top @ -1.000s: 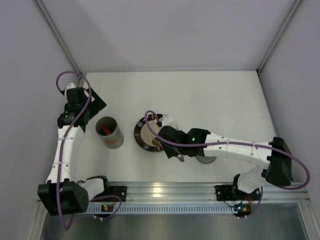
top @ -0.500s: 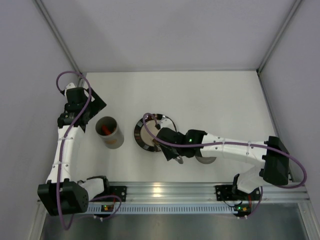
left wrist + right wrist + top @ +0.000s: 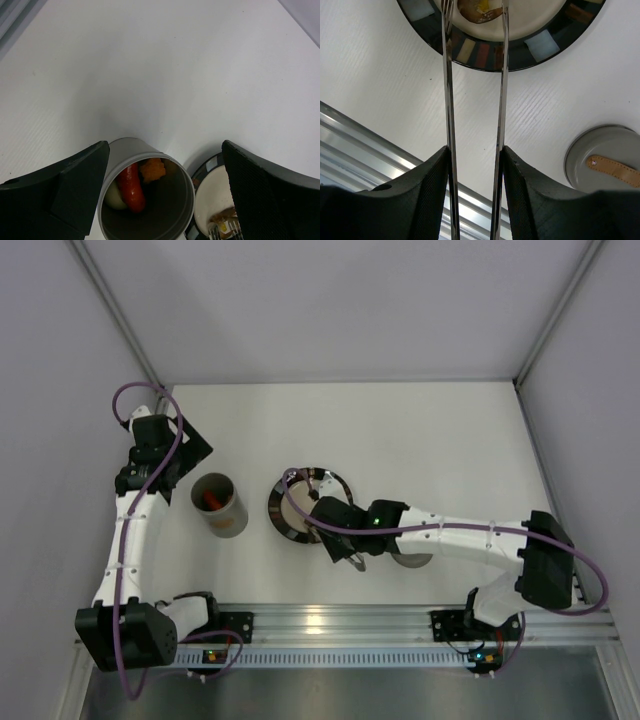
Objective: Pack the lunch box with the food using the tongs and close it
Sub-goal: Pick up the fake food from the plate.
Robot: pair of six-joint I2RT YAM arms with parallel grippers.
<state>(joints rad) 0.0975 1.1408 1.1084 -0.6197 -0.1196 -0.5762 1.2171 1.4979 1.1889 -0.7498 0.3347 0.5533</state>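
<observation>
The lunch box [image 3: 170, 215] stands upright and open on the white table [image 3: 420, 440], to the left of the plate [image 3: 540, 42] and just beside it. Inside it lie a red sausage [image 3: 131, 187], an orange piece [image 3: 152, 170] and a white lump [image 3: 113, 196]. Its grey lid [image 3: 590, 150] lies flat on the table with the orange-brown handle [image 3: 615, 170] facing up. It is on the other side of the plate, near the metal rail [image 3: 365, 145], and in the overhead view the right arm partly covers it.

One brown piece [image 3: 479, 10] with a yellow spot lies on the plate's beige centre. The tongs [image 3: 449, 90] reach from the right gripper [image 3: 475, 155] across the plate's dark rim, with one tip on each side of that piece. The tips run to the picture's edge, so I cannot tell whether they touch it. The right gripper pinches the tongs. Its two fingers press on the outer sides of the slim arms, which run almost parallel with a narrow gap between them.

The left gripper [image 3: 165, 150] hangs above the lunch box with its fingers spread wide, holding nothing and touching nothing.
</observation>
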